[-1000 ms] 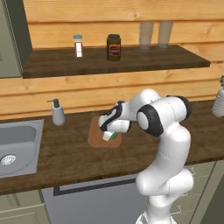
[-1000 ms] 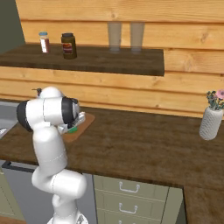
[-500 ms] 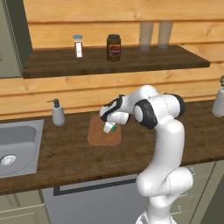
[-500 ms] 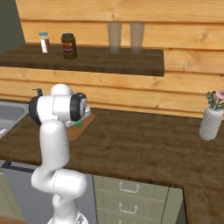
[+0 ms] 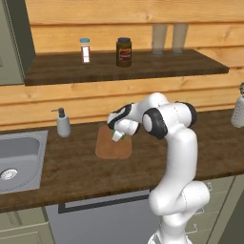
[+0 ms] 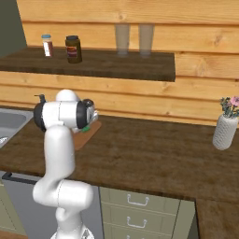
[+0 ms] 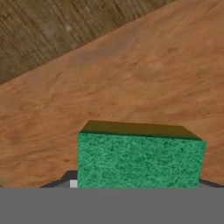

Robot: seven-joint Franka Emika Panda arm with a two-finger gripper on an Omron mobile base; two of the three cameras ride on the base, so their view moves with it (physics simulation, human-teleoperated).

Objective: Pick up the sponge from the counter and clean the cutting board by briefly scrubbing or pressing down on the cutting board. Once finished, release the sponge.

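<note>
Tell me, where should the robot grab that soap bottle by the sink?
Best around the round body of the soap bottle, coming from the side. It stands upright on the counter, and its pump top is thin, so gripping there would probably slip or tip it.

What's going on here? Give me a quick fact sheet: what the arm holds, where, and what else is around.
holding: sponge, green, clamped in the gripper
position: over the cutting board
contact with board: cannot tell
board lies on: counter
sink: left of the board
soap dispenser: between sink and board
shelf: jar, small bottle, two glasses
</note>
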